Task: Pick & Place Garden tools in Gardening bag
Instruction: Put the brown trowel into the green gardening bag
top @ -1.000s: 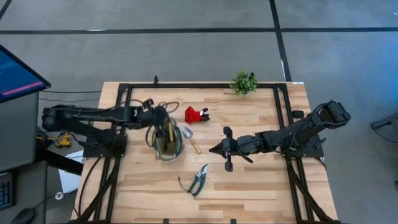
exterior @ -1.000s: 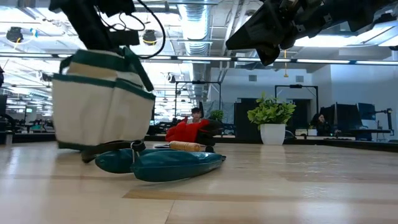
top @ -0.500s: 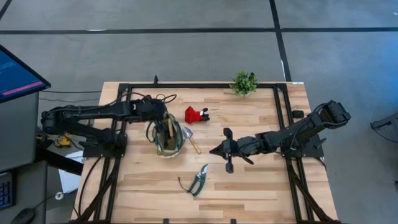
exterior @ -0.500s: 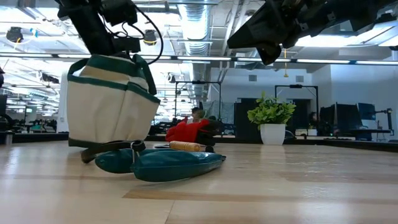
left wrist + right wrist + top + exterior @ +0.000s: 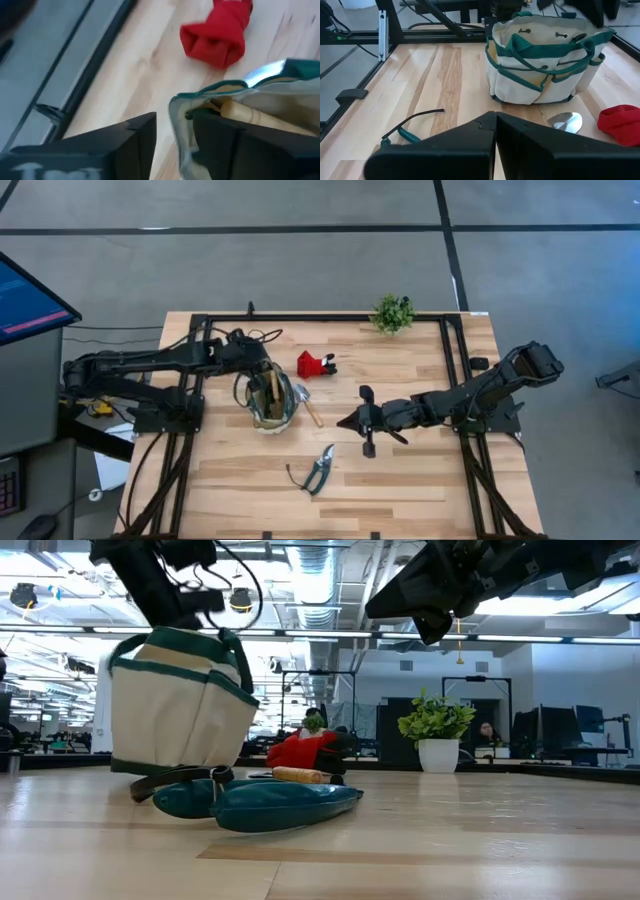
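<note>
The tan gardening bag with green trim stands on its base at the table's left middle, a wooden handle sticking up inside it. My left gripper is open at the bag's far rim. A silver-bladed trowel lies on the table right beside the bag. The red-and-black tool lies a little farther back. The pruning shears lie toward the near edge. My right gripper hovers shut at mid-table, right of the bag, and touches nothing. My left gripper stands astride the bag's green-trimmed rim, slanting down from the far left, one finger inside the bag and one outside. The rim lies close to the inner finger. Whether either finger touches it, I cannot tell. The bag rests upright on the table.
A small potted plant stands at the far edge. A black frame rail runs around the tabletop. Bare wood lies along the near edge and at the right.
My left gripper has moved a little toward the table's far edge. The bag, blurred and standing farther left in the low view a second ago, has shifted slightly toward the right and now stands still and upright on the table.
</note>
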